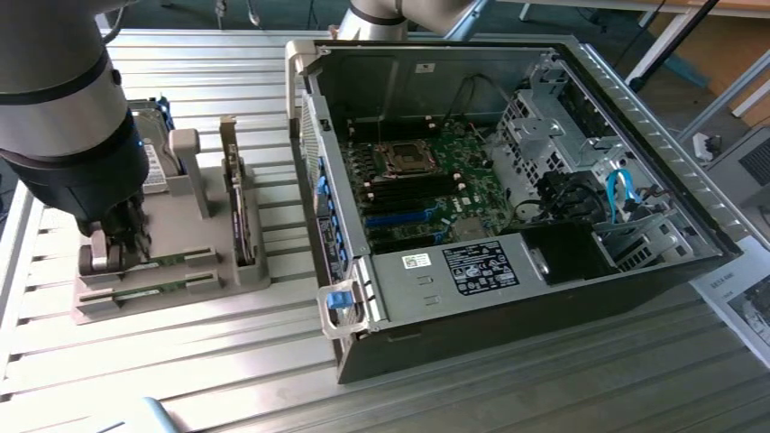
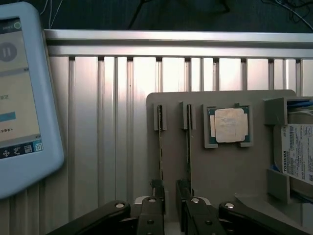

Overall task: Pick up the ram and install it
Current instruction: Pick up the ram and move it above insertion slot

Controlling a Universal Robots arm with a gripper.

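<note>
The step in hand is the pick-up: the end effector (image 2: 169, 190) stands open and empty, low over the near ends of two thin green boards standing on edge in a grey fixture (image 2: 225, 169). These are the outer ram stick (image 2: 160, 142), by the fixture's edge, and the inner ram stick (image 2: 188, 142), just beside the square silver processor (image 2: 228, 125). Both sit in their slots, close together and parallel. I cannot tell which one the jaws are lined up on.

Beyond the processor a labelled hard drive (image 2: 298, 152) stands in its own holder. A touchscreen pendant (image 2: 24, 98) lies on the slatted aluminium desk (image 2: 98, 122).

The open computer case (image 1: 650, 117) is well apart from the fixture, toward the exterior view's right, with its motherboard (image 1: 421, 180) exposed.

As I judge it, the grasp calls for one board alone squarely between the pads, clear of its neighbour, and a straight pull out of the slot.
</note>
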